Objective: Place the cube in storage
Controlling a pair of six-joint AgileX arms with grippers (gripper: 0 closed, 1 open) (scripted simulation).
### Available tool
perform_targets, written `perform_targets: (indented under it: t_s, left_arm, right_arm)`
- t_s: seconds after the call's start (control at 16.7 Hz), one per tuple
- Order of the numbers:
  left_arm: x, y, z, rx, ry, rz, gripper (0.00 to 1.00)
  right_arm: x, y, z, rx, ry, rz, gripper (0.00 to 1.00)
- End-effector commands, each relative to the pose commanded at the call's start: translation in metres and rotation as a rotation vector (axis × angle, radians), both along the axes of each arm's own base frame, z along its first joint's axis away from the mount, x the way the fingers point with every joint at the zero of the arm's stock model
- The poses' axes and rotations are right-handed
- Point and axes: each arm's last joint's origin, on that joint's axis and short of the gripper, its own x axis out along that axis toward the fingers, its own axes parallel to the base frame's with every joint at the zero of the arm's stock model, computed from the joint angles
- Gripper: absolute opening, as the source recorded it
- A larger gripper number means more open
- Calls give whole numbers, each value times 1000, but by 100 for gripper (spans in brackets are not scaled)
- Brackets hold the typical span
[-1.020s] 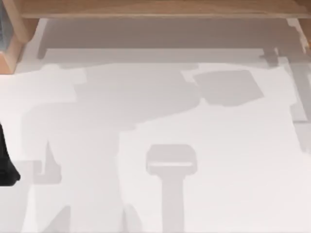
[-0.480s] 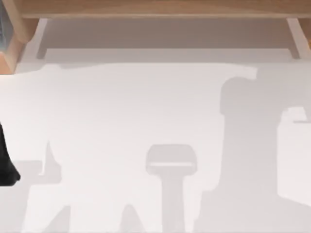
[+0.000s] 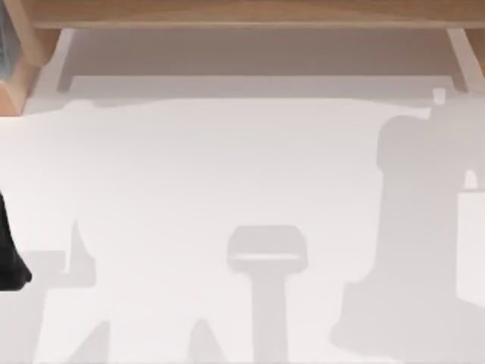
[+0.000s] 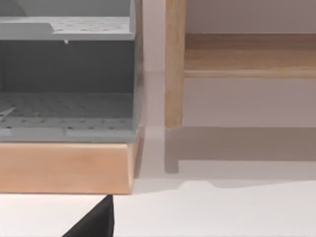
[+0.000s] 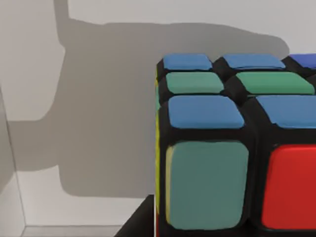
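The cube (image 5: 232,148) looms close in the right wrist view, showing blue, green, red and yellow stickers on a black grid. It hangs above the white table and casts a broad shadow behind it. A dark finger (image 5: 140,223) of my right gripper presses against its lower edge, so the gripper is shut on it. A dark part of my left arm (image 3: 9,262) rests parked at the table's left edge. A dark fingertip (image 4: 94,222) shows in the left wrist view.
A grey perforated storage shelf (image 4: 69,113) sits in a wooden frame (image 4: 64,168) at the table's back left corner (image 3: 9,53). A wooden post (image 4: 174,64) and a long wooden board (image 3: 242,14) run along the back. Arm shadows lie on the table's right side.
The large arm shadow on the table has slid from the centre-left to the right edge. The left arm has not moved.
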Motion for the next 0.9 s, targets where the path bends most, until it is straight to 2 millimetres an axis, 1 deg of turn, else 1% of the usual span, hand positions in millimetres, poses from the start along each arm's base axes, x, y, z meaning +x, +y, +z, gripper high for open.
perform_targets:
  t_s: [0.06, 0.84, 0.9]
  left_arm:
    - [0, 0, 0, 0, 0, 0, 100]
    - [0, 0, 0, 0, 0, 0, 100]
    - [0, 0, 0, 0, 0, 0, 100]
  right_arm:
    - [0, 0, 0, 0, 0, 0, 0]
    - [0, 0, 0, 0, 0, 0, 98]
    - [0, 0, 0, 0, 0, 0, 100]
